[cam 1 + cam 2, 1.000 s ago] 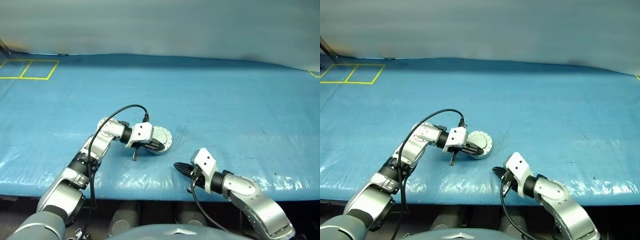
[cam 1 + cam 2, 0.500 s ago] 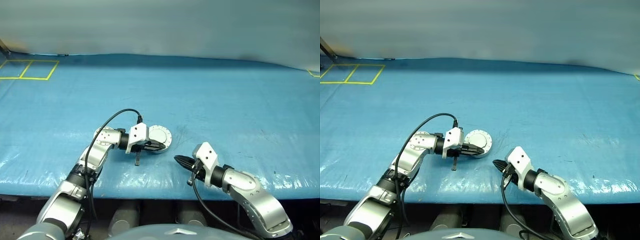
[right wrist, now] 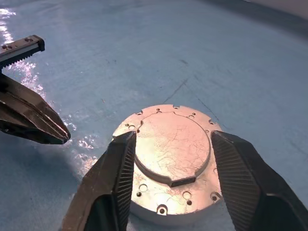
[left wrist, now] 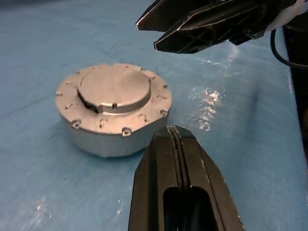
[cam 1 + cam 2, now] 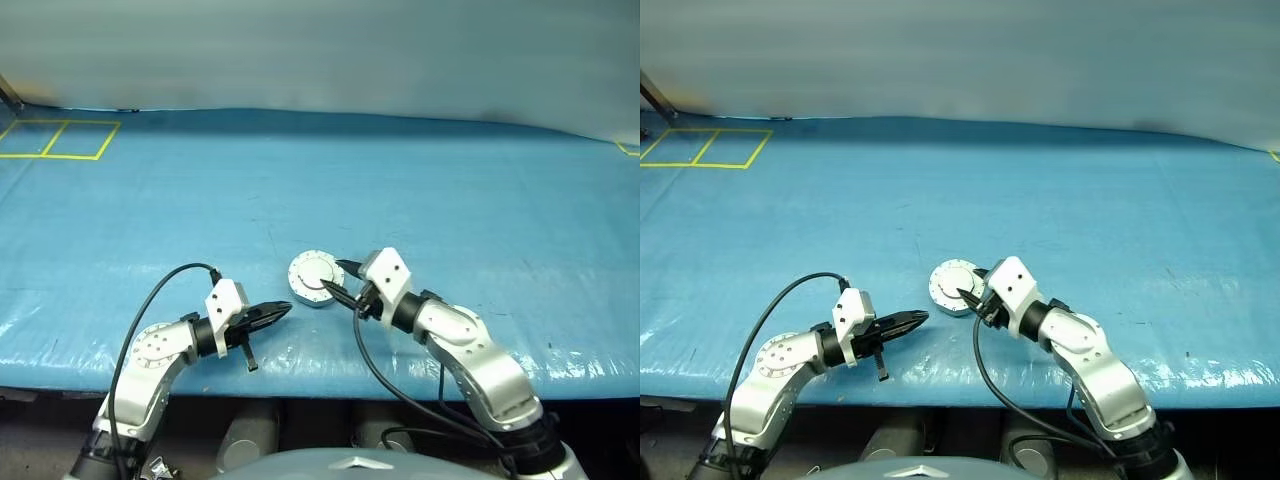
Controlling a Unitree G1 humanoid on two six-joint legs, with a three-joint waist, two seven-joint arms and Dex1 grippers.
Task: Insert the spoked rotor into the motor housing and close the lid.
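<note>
Since 1 second ago, the left gripper [image 5: 283, 310] has drawn back off the motor housing [image 5: 316, 280], jaws pressed shut and empty; the right gripper [image 5: 340, 279] has reached it, its 2 fingers [image 3: 115, 168] spread around the closed lid [image 3: 172, 147] on the blue table [image 5: 450, 190].
</note>
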